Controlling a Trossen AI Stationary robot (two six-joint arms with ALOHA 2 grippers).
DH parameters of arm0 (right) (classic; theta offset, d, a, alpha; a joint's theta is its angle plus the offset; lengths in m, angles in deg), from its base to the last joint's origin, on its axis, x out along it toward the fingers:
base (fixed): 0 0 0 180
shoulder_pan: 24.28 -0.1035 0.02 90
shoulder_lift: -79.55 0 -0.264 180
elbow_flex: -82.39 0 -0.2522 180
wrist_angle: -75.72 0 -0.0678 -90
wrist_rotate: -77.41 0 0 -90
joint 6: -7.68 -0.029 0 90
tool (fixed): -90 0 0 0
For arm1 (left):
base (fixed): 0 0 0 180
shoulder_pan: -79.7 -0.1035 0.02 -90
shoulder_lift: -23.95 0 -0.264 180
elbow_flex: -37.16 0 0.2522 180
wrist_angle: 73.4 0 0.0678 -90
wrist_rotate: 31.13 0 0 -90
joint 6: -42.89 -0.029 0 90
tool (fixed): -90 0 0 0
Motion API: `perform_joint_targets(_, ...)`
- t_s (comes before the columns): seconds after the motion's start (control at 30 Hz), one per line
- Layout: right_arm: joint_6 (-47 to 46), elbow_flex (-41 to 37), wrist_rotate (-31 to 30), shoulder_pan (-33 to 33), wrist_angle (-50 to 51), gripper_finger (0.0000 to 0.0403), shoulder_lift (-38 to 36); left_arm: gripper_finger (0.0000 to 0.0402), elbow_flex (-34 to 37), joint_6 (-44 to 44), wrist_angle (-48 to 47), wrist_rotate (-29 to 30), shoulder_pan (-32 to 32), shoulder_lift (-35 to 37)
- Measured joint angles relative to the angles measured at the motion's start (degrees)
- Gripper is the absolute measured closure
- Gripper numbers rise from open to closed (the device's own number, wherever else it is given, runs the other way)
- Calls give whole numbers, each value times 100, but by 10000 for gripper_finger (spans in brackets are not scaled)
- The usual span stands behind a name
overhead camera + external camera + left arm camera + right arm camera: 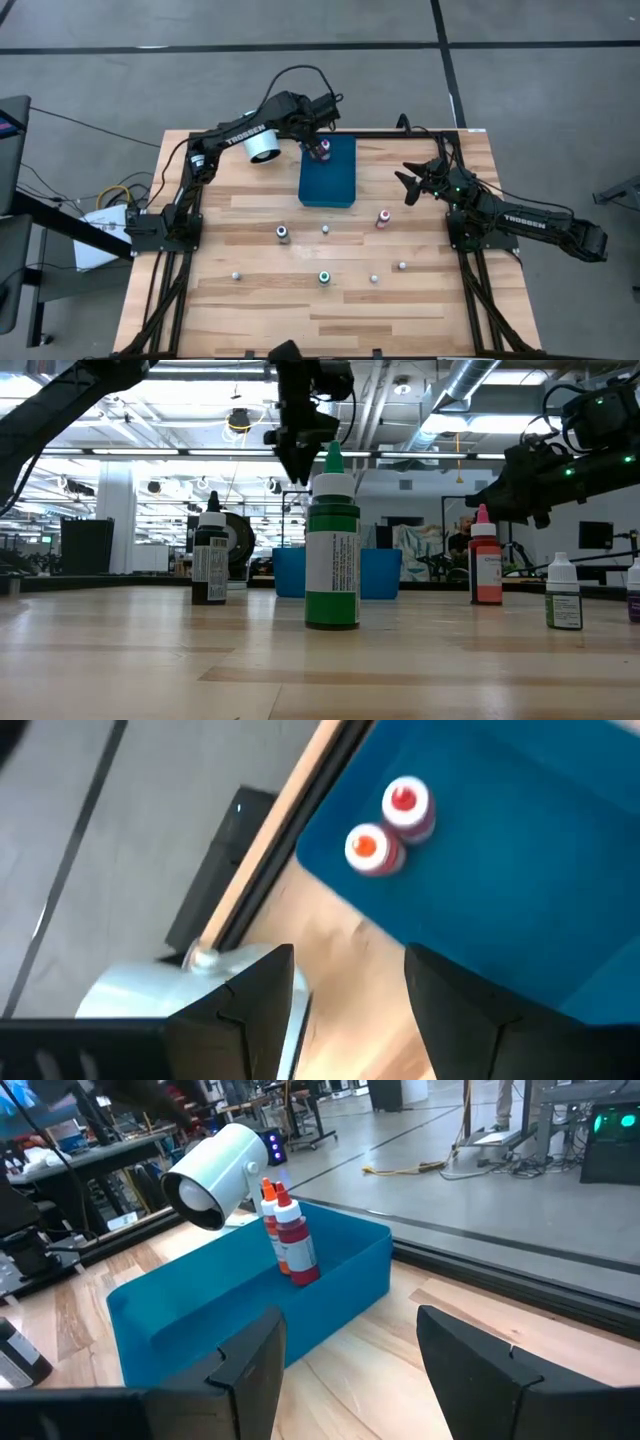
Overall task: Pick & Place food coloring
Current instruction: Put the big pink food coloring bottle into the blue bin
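Two red-bodied, white-capped food coloring bottles (388, 825) stand upright in the far left corner of the blue tray (335, 185). My left gripper (313, 140) hovers open above that corner, fingers pointing down and holding nothing. Several more bottles stand on the table nearer than the tray: a dark one (283, 233), a red one (382, 218), a green one (324, 277) and small pale ones (402, 266). My right gripper (408, 186) is open in the air to the right of the tray, facing it (250, 1290).
A large white cylinder (263, 147) sits just left of the tray's far end, beside my left arm. A dark frame rail (400, 133) runs along the table's far edge. Bare wood lies between the scattered bottles and the near edge (330, 330).
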Motion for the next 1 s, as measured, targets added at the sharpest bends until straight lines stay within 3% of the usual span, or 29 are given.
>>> perform_joint_targets(0.37,0,0,2,15,-41,188,0,216,16,0,475,-461,-186,210)
perform_joint_targets(0.57,359,246,7,-90,103,188,0,216,17,-11,675,-337,-83,449)
perform_joint_targets(0.73,1202,643,8,-295,838,188,2,216,16,105,708,-28,122,687)
perform_joint_targets(1.0,1252,1245,11,-556,2475,188,-5,216,18,307,665,592,437,1139)
